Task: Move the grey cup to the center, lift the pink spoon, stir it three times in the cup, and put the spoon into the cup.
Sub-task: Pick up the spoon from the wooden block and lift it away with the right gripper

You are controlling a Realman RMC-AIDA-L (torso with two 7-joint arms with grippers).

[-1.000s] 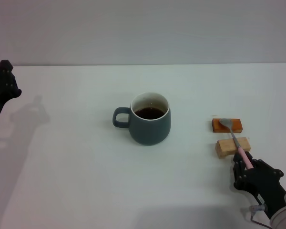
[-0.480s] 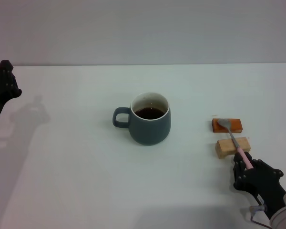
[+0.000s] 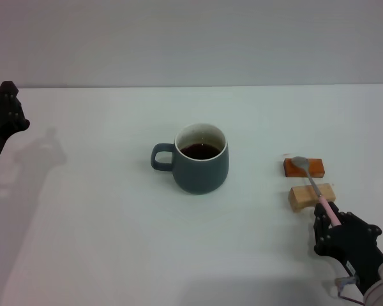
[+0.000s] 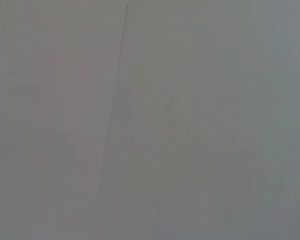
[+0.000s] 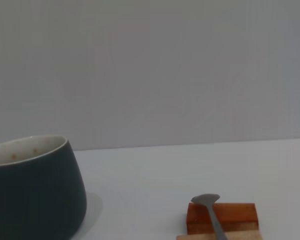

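The grey cup stands upright at the table's centre with its handle pointing left and dark liquid inside. It also shows in the right wrist view. The pink spoon lies slanted across two wooden blocks, its metal bowl just over the orange block. Its bowl and neck also show in the right wrist view. My right gripper is at the front right, shut on the spoon's pink handle. My left gripper is parked at the far left edge.
An orange wooden block and a pale wooden block sit right of the cup, under the spoon. The orange block also shows in the right wrist view. The white table meets a grey wall behind.
The spoon's metal bowl has risen slightly off the orange block. My right gripper has risen a little. The cup and the left arm have not moved.
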